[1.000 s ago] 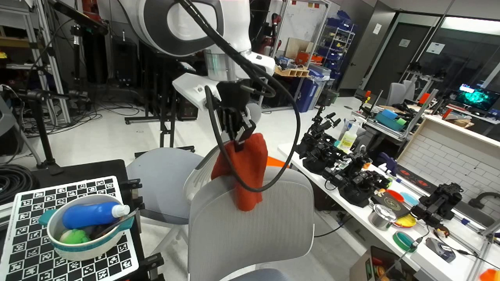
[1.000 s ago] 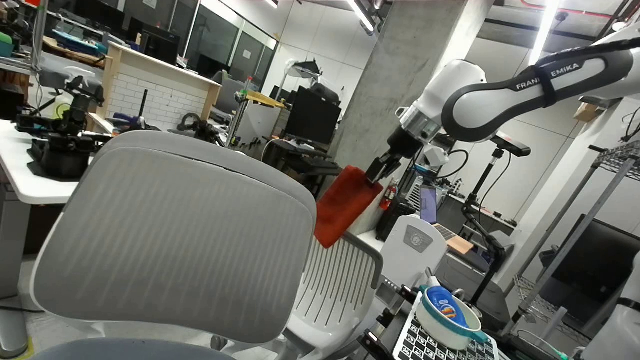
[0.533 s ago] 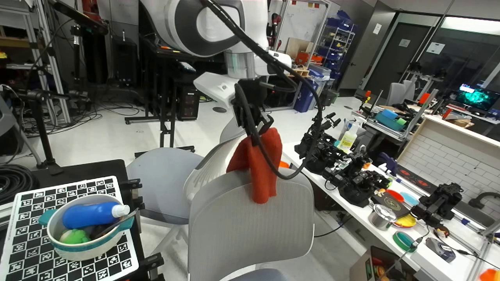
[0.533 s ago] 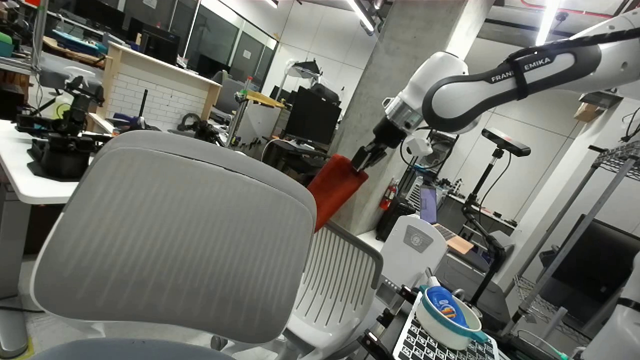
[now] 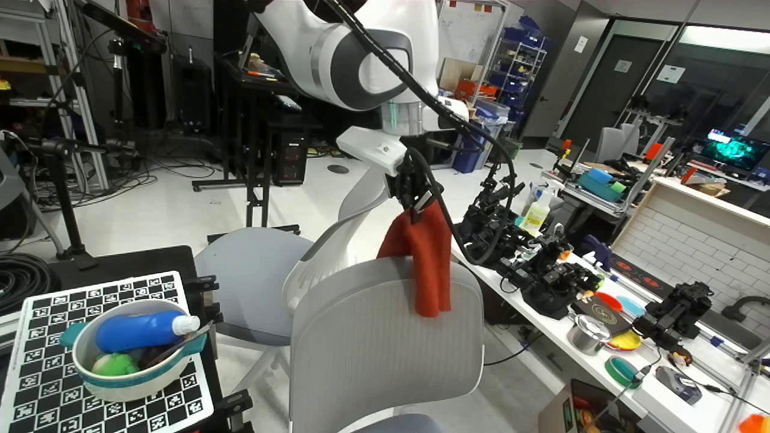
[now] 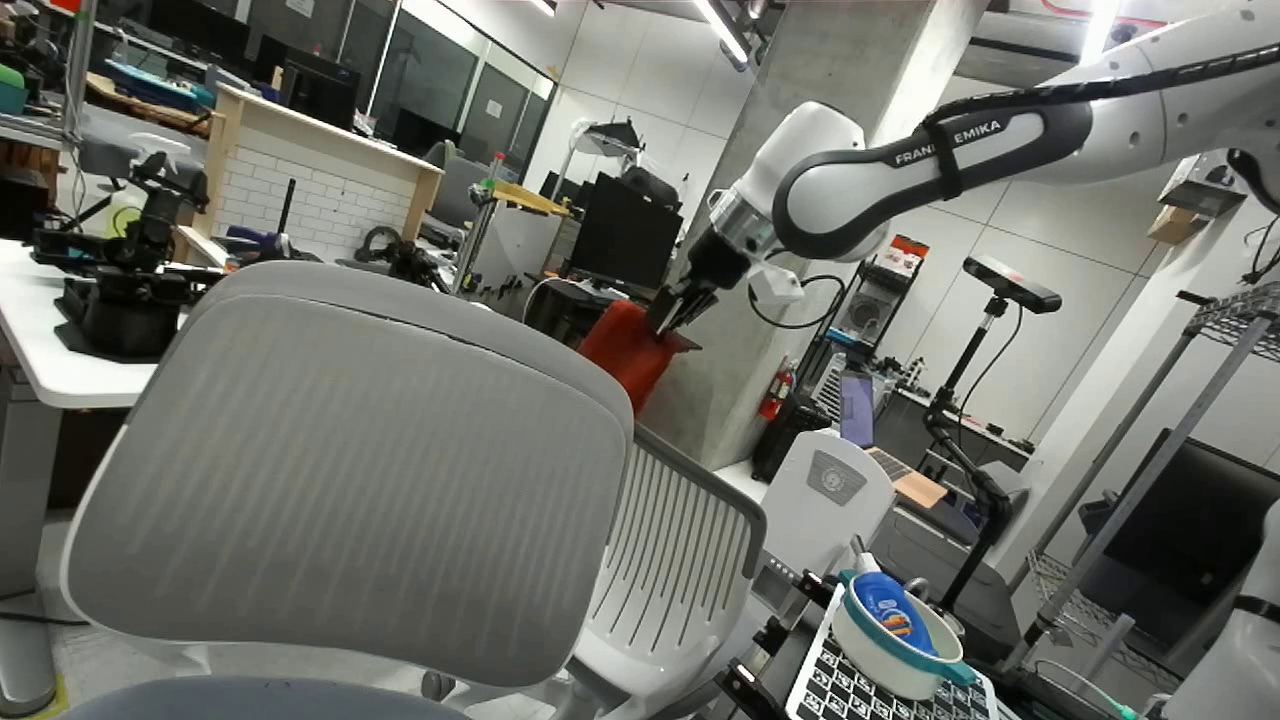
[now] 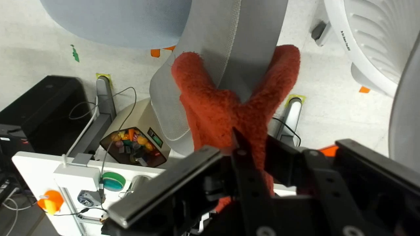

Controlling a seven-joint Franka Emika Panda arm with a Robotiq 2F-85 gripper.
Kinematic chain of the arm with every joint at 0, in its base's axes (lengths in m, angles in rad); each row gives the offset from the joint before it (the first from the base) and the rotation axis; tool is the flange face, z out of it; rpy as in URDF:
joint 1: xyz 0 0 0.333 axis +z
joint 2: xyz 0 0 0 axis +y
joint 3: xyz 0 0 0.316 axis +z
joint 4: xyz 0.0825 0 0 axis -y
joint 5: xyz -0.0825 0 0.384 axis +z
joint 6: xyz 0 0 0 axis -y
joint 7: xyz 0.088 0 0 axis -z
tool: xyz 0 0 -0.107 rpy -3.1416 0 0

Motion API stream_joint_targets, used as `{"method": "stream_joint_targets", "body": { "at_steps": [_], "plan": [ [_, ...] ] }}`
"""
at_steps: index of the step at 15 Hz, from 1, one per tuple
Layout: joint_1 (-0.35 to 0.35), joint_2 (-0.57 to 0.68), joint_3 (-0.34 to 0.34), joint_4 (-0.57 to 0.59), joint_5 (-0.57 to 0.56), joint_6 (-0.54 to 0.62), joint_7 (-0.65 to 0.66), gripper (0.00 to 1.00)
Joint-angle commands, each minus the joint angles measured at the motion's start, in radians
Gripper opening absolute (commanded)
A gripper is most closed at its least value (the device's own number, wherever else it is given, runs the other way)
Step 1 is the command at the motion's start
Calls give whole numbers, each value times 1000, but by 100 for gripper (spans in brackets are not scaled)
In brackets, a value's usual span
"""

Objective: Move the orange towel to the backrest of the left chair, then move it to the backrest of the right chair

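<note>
1. In an exterior view, centre frame, there's our orange towel [image 5: 431, 270], tented over the top edge of the right chair [image 5: 376, 349], with the left chair [image 5: 258, 276] to its left; the end effector [image 5: 415, 216] pinches it from above.
2. In an exterior view, the arm [image 6: 1000, 135] slants from upper right; mid-frame, we see the towel's lower part hidden behind the right chair.
3. Wrist view: jaws nearly together, fabric between them, two ends straddling the top edge, upper middle. We judge it light, limp, fuzzy, unbreakable; a mid-length pinch should suit, letting both ends drape evenly.
</note>
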Motion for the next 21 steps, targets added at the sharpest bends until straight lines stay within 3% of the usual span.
{"method": "stream_joint_targets", "body": {
  "at_steps": [1, 10, 20, 21],
  "plan": [
    [10, 45, 4, 73, 13, -39, 2, 3],
    [120, -50, -27, -39, -142, -158, 305, 3],
    [68, -36, -53, 3, -134, -224, 362, 3],
    [63, -38, -54, 2, -132, -222, 362, 20]
  ]
}}
